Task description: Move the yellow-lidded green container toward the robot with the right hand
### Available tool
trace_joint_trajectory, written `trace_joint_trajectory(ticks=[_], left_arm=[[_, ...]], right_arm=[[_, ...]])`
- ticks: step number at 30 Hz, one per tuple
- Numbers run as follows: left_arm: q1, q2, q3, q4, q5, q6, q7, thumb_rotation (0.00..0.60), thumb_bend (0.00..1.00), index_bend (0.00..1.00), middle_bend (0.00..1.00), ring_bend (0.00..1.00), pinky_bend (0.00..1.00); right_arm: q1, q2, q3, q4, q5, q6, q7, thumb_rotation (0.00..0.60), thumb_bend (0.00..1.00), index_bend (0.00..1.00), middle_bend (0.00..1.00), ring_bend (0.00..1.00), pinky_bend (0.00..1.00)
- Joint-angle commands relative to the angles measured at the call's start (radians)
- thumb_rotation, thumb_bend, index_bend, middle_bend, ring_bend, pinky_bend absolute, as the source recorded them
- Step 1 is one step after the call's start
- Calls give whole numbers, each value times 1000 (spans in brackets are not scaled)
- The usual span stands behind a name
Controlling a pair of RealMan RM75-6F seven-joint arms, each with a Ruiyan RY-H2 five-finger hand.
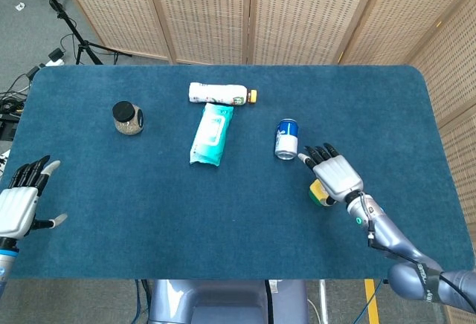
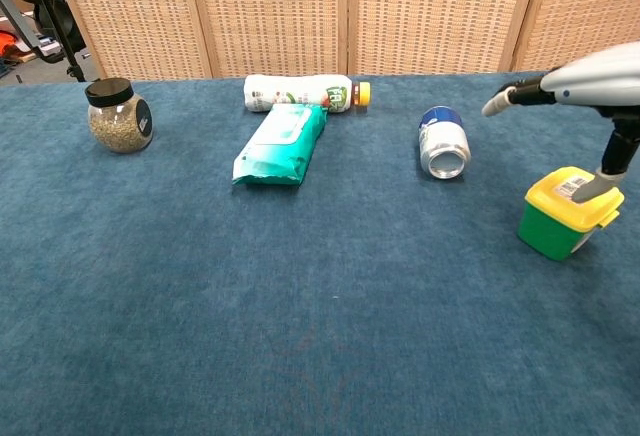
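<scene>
Right hand [image 1: 336, 176] spread flat over green container [image 2: 560, 218], gripping nothing; container already released, draw the open hand away.

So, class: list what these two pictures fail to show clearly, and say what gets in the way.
- Green container: head view, mostly hidden beneath the right hand.
- Right hand: chest view, cut off by the right edge; contact with the lid unclear.
- Left hand: head view, partly cut off; absent from chest view.
- Bottle label: too small to read.

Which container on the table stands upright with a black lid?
The glass jar at far left; the bottle and can lie on their sides.
</scene>
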Motion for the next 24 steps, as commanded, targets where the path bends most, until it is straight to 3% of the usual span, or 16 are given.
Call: trace_joint_trajectory(ticks=[1, 4, 9, 15, 24], left_arm=[[2, 0, 1, -1, 2, 3, 2, 600, 0, 0, 0, 0, 0], [2, -2, 1, -4, 4, 7, 9, 600, 0, 0, 0, 0, 0], [4, -8, 6, -12, 10, 11, 25, 600, 0, 0, 0, 0, 0], [14, -11, 10, -30, 20, 35, 43, 600, 0, 0, 0, 0, 0], [25, -25, 19, -36, 28, 49, 74, 600, 0, 0, 0, 0, 0]], right_arm=[[-87, 32, -75, 193, -440, 125, 228, 600, 0, 0, 0, 0, 0], [-101, 28, -130, 341, -627, 232, 383, 600, 0, 0, 0, 0, 0], [-125, -26, -185, 577, -779, 382, 510, 600, 0, 0, 0, 0, 0], [-155, -124, -237, 814, -830, 453, 659, 600, 0, 0, 0, 0, 3], [-182, -206, -290, 1010, -869, 530, 823, 600, 0, 41, 0, 0, 63]])
